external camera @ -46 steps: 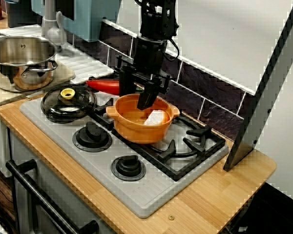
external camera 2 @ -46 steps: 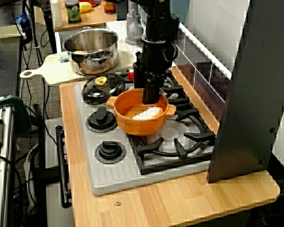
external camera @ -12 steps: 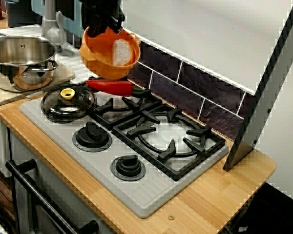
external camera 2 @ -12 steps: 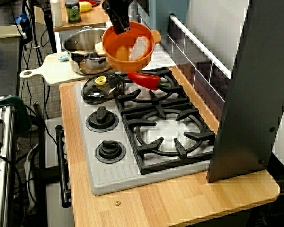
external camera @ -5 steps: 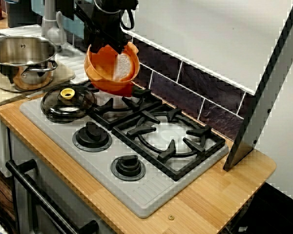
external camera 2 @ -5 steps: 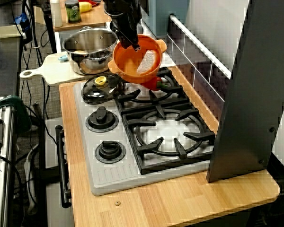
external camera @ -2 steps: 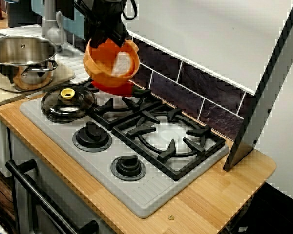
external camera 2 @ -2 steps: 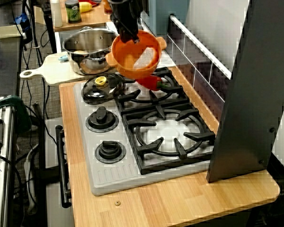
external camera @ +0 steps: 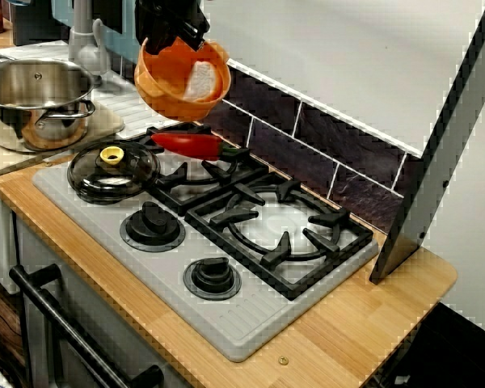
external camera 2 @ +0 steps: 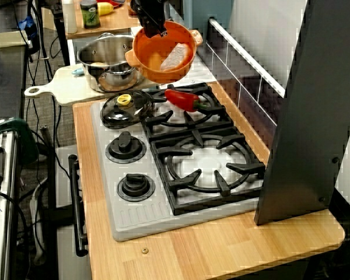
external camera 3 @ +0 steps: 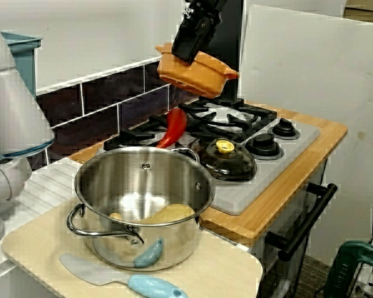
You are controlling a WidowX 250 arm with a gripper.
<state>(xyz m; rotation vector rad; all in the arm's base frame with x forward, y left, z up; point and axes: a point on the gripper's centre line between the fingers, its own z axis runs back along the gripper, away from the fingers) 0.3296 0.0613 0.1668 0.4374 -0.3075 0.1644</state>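
Gripping the rim of the orange pot (external camera: 168, 93), the fingers (external camera: 186, 28) hold it tilted in open air above the red pepper (external camera: 187, 144), clear of grates (external camera: 259, 214) and steel pot (external camera: 36, 101).

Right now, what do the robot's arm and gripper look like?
The gripper is matte black: a blocky body narrowing to flat, straight fingers. The arm above it is black too, cut off by the picture's top edge. A small white mark and a black cable can be made out.
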